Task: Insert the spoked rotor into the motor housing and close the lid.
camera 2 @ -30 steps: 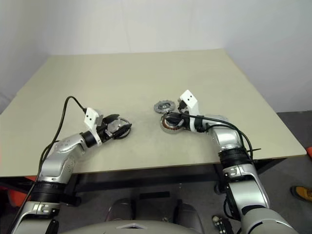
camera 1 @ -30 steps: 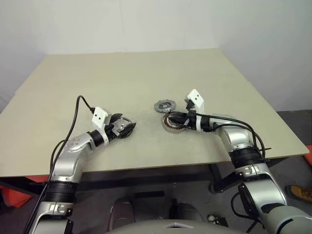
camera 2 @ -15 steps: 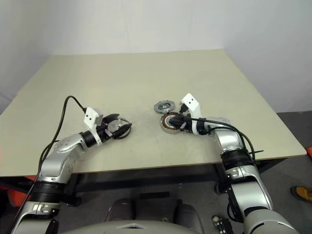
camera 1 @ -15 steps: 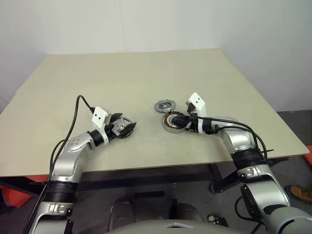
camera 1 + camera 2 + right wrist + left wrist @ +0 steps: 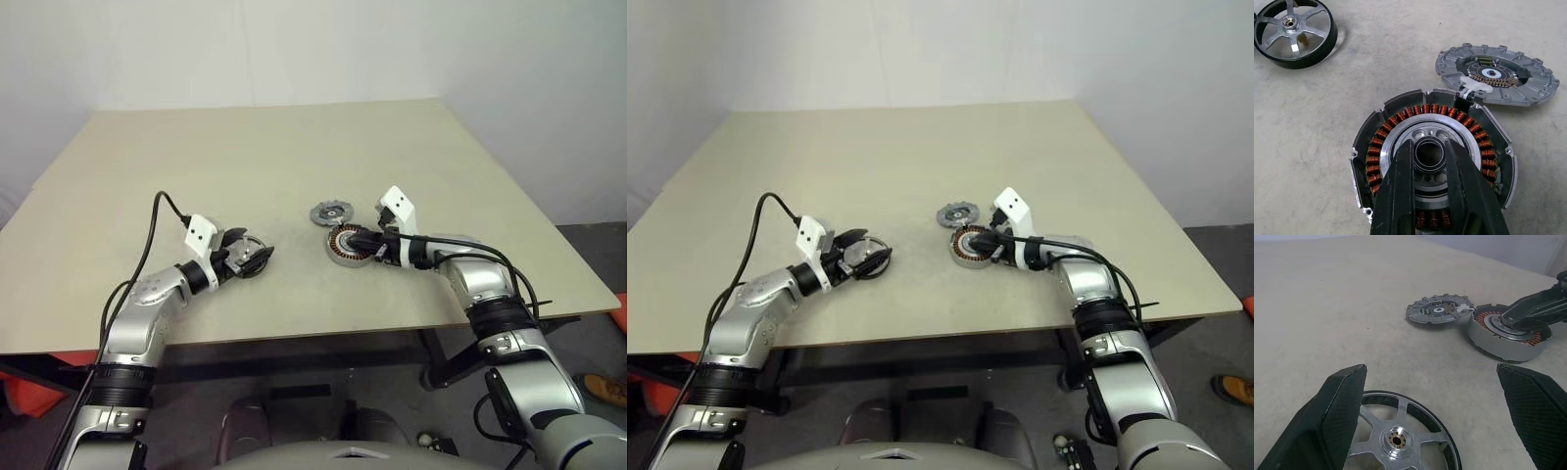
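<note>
Honestly, you will find no brand, label or readable writing on any part here; the surfaces are mostly bare metal and copper. Your work surface is a plain beige table (image 5: 294, 147), matte and lightly speckled, standing against a pale blank wall (image 5: 294, 49), with a dark floor past its right edge. Your left gripper (image 5: 1435, 416) has its two black fingers (image 5: 1332, 416) spread wide apart, and the spoked rotor (image 5: 1400, 438) lies flat on the table between them, not clamped. The motor housing (image 5: 1432, 166) sits near the table's middle, well apart from the rotor, its ring of copper windings exposed. Your right gripper (image 5: 1430, 147) rests over the housing with its fingers (image 5: 1400, 196) close together but with a narrow gap, their tips at either side of the central hub opening; you cannot tell from these views whether they press on it. The lid (image 5: 1496, 73) lies open-side up just beyond the housing, joined to its rim by a small white tab (image 5: 1474, 84).
</note>
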You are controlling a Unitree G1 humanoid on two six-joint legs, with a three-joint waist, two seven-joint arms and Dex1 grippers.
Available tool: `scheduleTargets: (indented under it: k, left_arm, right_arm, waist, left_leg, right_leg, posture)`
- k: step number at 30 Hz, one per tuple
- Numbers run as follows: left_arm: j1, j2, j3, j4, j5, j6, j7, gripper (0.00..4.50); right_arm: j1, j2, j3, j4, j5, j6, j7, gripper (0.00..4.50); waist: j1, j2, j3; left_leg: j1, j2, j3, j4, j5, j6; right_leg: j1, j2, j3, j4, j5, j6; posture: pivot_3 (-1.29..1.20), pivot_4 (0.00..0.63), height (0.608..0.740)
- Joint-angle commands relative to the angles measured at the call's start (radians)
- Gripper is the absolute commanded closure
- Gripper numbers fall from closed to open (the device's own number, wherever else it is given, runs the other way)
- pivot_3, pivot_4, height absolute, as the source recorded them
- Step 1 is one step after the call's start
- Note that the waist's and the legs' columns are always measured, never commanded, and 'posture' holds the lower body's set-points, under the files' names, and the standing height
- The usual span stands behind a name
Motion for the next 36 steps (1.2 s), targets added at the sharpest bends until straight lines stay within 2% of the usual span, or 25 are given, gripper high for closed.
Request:
scheduleTargets:
  k: [1,10,11,26,36]
  left_arm:
    - [-0.002,0.006,0.006,-0.048,-0.019,-0.001,-0.013,0.0]
    - [-0.004,0.007,0.011,-0.047,-0.019,0.004,-0.025,0.0]
    - [-0.004,0.008,0.011,-0.047,-0.019,0.004,-0.025,0.0]
    - [-0.005,0.009,0.01,-0.044,-0.015,0.002,-0.031,0.0]
    - [-0.005,0.007,0.007,-0.044,-0.011,-0.002,-0.027,0.0]
  right_arm:
    - [-0.019,-0.007,-0.005,0.001,-0.001,-0.008,0.008,3.2]
    - [-0.022,-0.005,-0.02,-0.023,0.005,-0.022,-0.011,0.18]
    - [-0.023,-0.007,-0.024,-0.028,0.008,-0.021,-0.011,0.04]
    - [-0.026,-0.009,-0.059,-0.078,0.045,-0.01,-0.011,0.04]
    - [0.016,-0.027,-0.035,-0.128,0.034,-0.011,0.005,0.04]
  waist:
    - [0.0,0.0,0.0]
    - [0.0,0.0,0.0]
    - [0.001,0.0,0.0]
    - [0.0,0.0,0.0]
    - [0.0,0.0,0.0]
  left_leg:
    - [0.0,0.0,0.0,0.0,0.0,0.0]
    - [0.001,0.0,0.0,0.001,0.0,0.0]
    - [0.001,0.0,0.0,0.001,0.0,0.0]
    - [0.001,0.0,0.0,0.001,0.0,0.0]
    - [0.001,0.0,0.0,0.001,0.0,0.0]
  right_leg:
    - [0.0,0.0,0.0,0.0,0.0,0.0]
    - [0.001,0.0,0.0,0.001,0.0,0.0]
    - [0.002,0.0,0.0,0.001,0.0,0.0]
    - [0.002,0.0,0.0,0.001,0.0,0.0]
    - [0.002,0.0,0.0,0.001,0.0,0.0]
  posture:
    - [0.0,0.0,0.74]
    - [0.0,0.0,0.74]
    - [0.0,0.0,0.74]
    - [0.0,0.0,0.74]
    - [0.0,0.0,0.74]
